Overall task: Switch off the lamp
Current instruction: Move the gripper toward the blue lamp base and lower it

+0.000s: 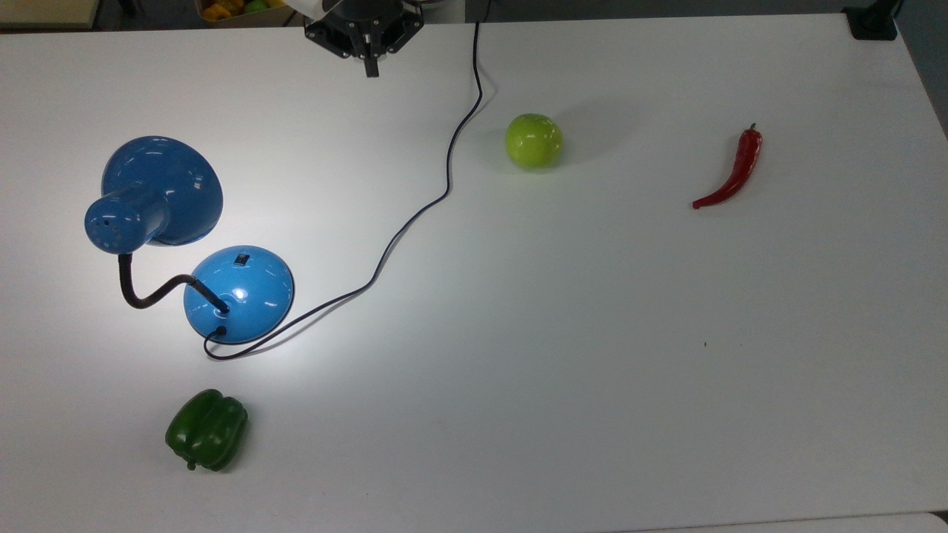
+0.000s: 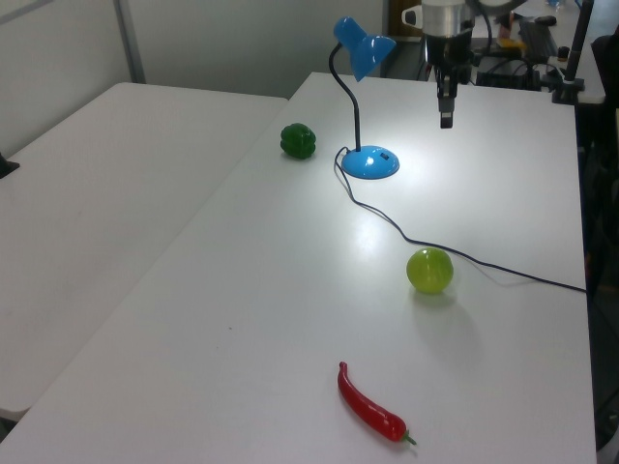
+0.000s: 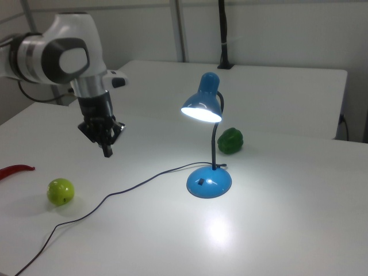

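Currently the gripper [image 3: 107, 150], fingers pressed together and holding nothing, is seen hanging above the table [image 3: 276, 230], well apart from the lit lamp [image 3: 208, 144], whose base switch [image 3: 201, 182] lies to the right view's right and lower.
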Robot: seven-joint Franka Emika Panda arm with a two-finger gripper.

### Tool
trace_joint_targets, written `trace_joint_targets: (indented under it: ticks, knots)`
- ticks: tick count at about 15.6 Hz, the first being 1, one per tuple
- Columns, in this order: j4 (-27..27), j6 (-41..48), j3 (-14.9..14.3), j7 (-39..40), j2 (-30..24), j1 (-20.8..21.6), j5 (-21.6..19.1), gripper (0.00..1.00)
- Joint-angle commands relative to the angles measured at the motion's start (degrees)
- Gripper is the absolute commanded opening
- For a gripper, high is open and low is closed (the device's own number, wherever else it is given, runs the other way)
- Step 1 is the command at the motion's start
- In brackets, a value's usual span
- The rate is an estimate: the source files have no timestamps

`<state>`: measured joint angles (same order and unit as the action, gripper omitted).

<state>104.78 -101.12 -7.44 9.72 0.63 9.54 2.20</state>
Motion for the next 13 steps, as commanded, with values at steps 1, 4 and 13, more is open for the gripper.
trace_joint_targets:
  ticks: [1, 4, 13]
  knots:
    - [6.5, -7.4, -2.3, 1.4, -0.2, 0.0, 3.1, 0.00]
    - [10.5, -15.2, -4.2, 2.6, 0.7, 0.0, 3.8, 0.00]
    - [16.6, -38.7, -8.6, 1.5, 6.3, -0.4, 2.7, 0.00]
